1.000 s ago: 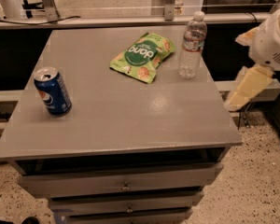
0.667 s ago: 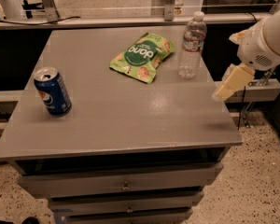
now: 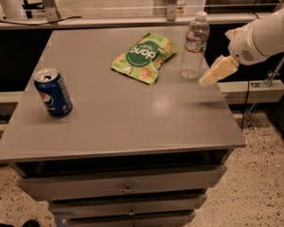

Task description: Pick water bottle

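Observation:
The water bottle (image 3: 194, 46) stands upright near the far right edge of the grey table (image 3: 132, 122). It is clear ribbed plastic with a white cap and a white-and-red label band. My gripper (image 3: 209, 78) comes in from the right on a white arm (image 3: 260, 34). Its cream-coloured tip hangs just right of the bottle's lower half, close to it and above the table's right edge. It holds nothing.
A blue Pepsi can (image 3: 53, 92) stands at the table's left side. A green snack bag (image 3: 144, 56) lies left of the bottle. Drawers (image 3: 125, 189) sit below the tabletop. A railing (image 3: 132, 18) runs behind the table.
My arm and gripper have moved left and down, from beside the table's right edge to just right of the bottle. The bottle, can and bag have not moved.

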Available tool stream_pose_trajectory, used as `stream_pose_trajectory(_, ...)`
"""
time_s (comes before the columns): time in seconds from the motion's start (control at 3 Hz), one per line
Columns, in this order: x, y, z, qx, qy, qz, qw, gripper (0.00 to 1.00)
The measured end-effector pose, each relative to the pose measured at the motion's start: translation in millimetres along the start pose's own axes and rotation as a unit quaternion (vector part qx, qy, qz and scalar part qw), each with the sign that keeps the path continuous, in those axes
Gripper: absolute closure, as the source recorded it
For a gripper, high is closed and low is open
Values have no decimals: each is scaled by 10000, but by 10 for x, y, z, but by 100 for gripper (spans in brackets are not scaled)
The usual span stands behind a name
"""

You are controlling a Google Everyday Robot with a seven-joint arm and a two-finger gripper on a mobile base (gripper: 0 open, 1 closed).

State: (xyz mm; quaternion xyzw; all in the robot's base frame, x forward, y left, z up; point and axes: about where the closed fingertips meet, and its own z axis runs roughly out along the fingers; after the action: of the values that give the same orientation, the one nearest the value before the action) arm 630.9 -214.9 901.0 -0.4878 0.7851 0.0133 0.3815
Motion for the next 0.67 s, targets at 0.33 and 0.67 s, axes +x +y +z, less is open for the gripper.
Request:
stream_pose_trajectory(0.33,-36,-110,199,-114,-459,475,9977,0)
stream_pose_trajectory(0.67,-50,-172,373,-330,-1030,956,9895,0)
